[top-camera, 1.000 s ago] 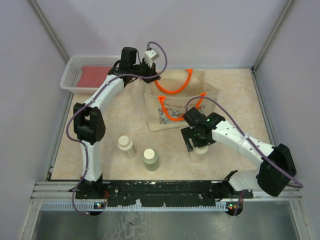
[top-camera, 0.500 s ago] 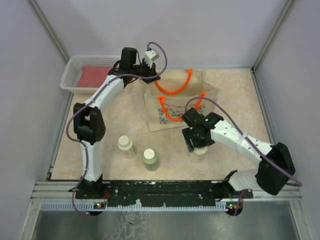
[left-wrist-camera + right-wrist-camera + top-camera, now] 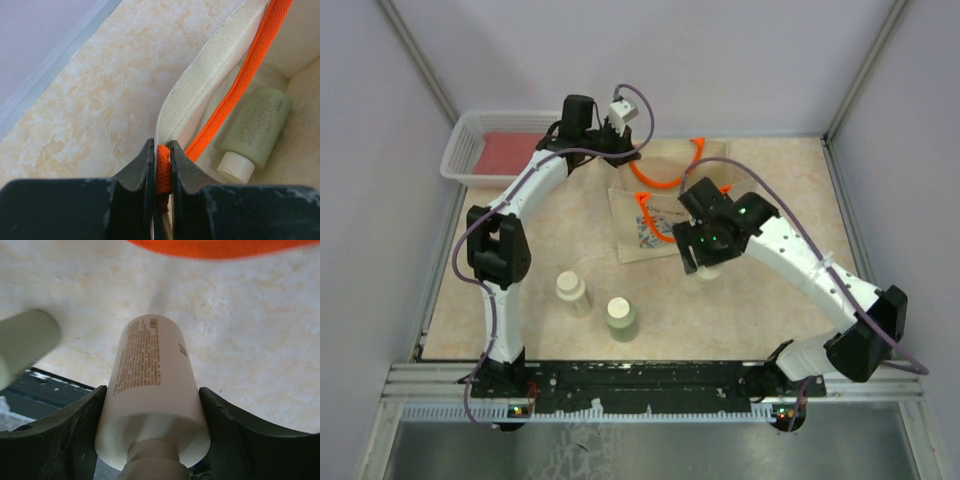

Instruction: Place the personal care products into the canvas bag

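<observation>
Our right pincer [image 3: 152, 432] is clamped on a cream bottle [image 3: 150, 365]. The two dark fingers [image 3: 75, 440] press the sides of its smooth, round body just below the cap, and fine print runs down the label. From above, this pincer [image 3: 700, 262] sits just in front of the near face of the canvas bag [image 3: 642, 225]. The bottle is lifted clear of the table. A blurred pale green shape shows at the left of the wrist view, and an orange band crosses the top.

Our left pincer [image 3: 161, 165] is closed tight on the orange handle [image 3: 250, 65], a woven cord, right where it meets the bag's thick, ribbed cloth rim [image 3: 195, 85]. Inside the bag a green bottle [image 3: 257, 125] lies on its side with its cream cap toward the camera.

From above, the left pincer [image 3: 620, 140] is at the bag's far left corner, close to the back wall. The bag's printed panel faces us. To the right of the bag the marbled beige table [image 3: 780, 180] runs open to the side wall.

Near and left of the bag, well apart from it, stand the other cream bottle [image 3: 572, 292] and the other green bottle [image 3: 620, 317], both upright and close to the black rail at the near edge.

A white mesh basket [image 3: 470, 150] fills the far left corner and holds a flat red item [image 3: 515, 155].
</observation>
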`<state>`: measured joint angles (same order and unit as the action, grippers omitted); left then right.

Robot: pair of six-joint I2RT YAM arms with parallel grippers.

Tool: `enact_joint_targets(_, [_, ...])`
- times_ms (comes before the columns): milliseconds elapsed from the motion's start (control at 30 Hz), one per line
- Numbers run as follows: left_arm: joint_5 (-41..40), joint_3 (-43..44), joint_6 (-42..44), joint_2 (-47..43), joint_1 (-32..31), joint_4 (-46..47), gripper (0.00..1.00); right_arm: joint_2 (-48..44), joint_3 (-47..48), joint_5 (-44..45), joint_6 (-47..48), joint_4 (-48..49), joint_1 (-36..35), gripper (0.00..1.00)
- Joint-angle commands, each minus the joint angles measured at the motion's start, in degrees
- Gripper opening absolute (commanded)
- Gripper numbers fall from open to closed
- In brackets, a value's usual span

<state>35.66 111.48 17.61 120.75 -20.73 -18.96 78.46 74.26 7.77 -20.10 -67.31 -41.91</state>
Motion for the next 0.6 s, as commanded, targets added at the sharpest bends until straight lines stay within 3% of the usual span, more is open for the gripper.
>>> enact_joint_targets(0, [0.42, -0.80, 0.73, -2.53, 0.52, 0.86, 0.00, -2.33, 14.39, -7.36, 4.37, 0.92, -0.72, 0.00])
enact_joint_targets(267, [0.59, -1.85, 1.16, -3.84, 0.54, 0.85, 0.00, -3.92, 25.59, -23.32, 7.41, 7.64, 3.94, 0.00])
enact_joint_targets(567, [2.12, -4.25, 0.45, -5.46, 0.54, 2.23, 0.00, 1.52, 39.28, -20.37, 15.05, 11.47, 12.84, 0.00])
